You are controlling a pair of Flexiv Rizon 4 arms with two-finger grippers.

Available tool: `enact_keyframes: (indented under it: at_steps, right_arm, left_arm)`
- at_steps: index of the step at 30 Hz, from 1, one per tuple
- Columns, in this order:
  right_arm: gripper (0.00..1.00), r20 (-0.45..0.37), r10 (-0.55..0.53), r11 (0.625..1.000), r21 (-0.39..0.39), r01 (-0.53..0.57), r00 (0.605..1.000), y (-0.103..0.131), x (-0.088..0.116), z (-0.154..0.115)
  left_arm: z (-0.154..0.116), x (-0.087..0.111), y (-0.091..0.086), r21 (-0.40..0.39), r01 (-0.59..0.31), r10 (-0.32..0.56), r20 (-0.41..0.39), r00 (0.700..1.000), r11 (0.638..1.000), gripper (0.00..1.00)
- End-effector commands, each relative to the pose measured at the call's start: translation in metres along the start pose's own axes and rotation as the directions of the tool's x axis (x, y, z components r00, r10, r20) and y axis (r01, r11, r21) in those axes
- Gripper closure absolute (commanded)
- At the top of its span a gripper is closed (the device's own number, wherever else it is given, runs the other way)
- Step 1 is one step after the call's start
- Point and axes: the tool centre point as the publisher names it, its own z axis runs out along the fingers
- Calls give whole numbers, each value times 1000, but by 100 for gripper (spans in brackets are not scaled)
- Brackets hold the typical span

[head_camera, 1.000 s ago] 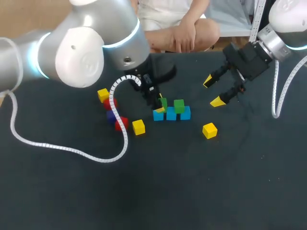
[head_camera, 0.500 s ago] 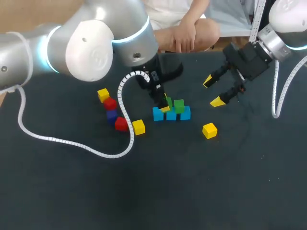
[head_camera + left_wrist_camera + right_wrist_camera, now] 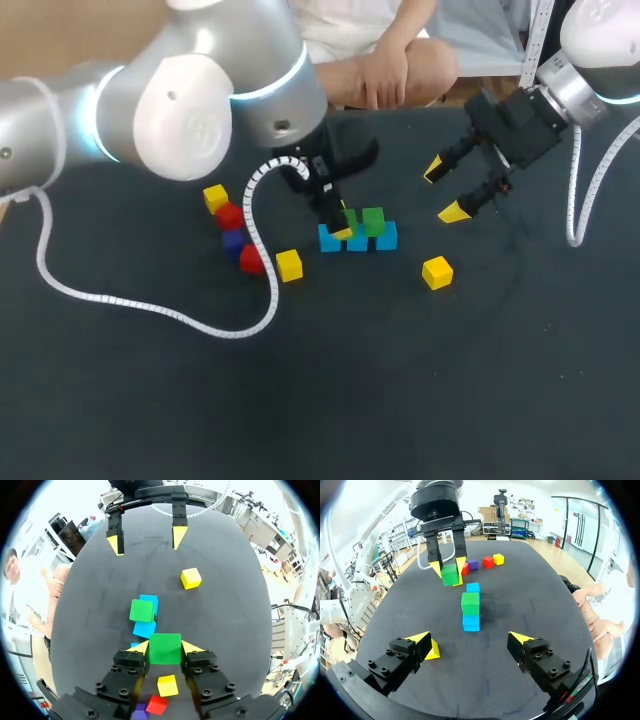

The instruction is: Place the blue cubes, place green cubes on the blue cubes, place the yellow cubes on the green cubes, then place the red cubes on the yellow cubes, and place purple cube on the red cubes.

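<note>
Black table (image 3: pixel 400 380) seen from above. The left gripper (image 3: pixel 165 649) clasps a green cube (image 3: pixel 450 574) between its yellow tips, over the left end of a row of three blue cubes (image 3: pixel 357 240) near the table's middle, toward the far edge. A second green cube (image 3: pixel 373 221) sits across the row's middle and right-end blue cubes. The right gripper (image 3: pixel 444 191) hangs nearer the far right corner, fingers spread wide, holding nothing. Yellow cubes (image 3: pixel 436 272), red cubes (image 3: pixel 229 216) and a purple cube (image 3: pixel 233 241) lie loose around the row.
</note>
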Motion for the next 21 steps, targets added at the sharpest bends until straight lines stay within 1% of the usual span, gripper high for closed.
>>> enact_keyframes:
  at_steps: [1,11,21]
  right_arm:
    - [0,0,0,1000,3,0,1000,1,0,0]
    - [0,0,0,1000,3,0,1000,1,0,0]
    - [0,0,0,1000,3,0,1000,1,0,0]
  left_arm:
    - [2,2,2,5,2,-2,4,1000,1000,100]
    - [12,-1,0,12,1,-1,21,1000,1000,100]
    - [11,0,1,3,2,-2,20,1000,1000,100]
